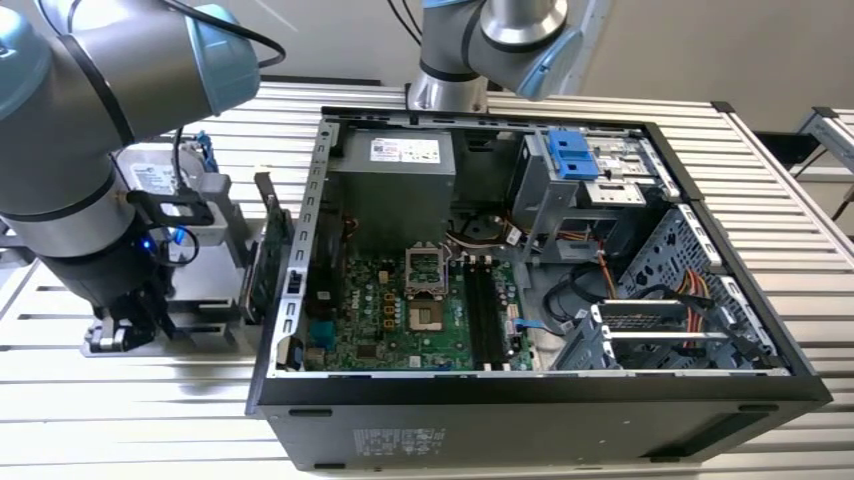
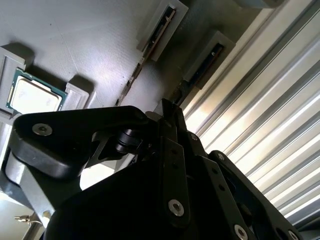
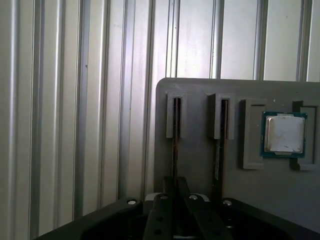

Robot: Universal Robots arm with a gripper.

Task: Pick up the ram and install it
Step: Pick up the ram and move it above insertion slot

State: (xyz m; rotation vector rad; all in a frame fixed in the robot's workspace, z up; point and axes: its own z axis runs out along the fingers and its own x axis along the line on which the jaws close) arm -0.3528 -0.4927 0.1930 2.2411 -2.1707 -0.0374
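pincer (image 3: 176, 181) | low over ram (image 3: 175, 117) standing on edge in grey tray (image 3: 196, 160) slot | grip: cannot tell

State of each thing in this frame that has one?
Computer case: open, interior exposed.
Ram: upright on edge in its slot of the grey tray, not lifted.
Second stick: upright in the neighbouring slot.
Processor: flat in its tray recess.
Pincer: close over the ram.
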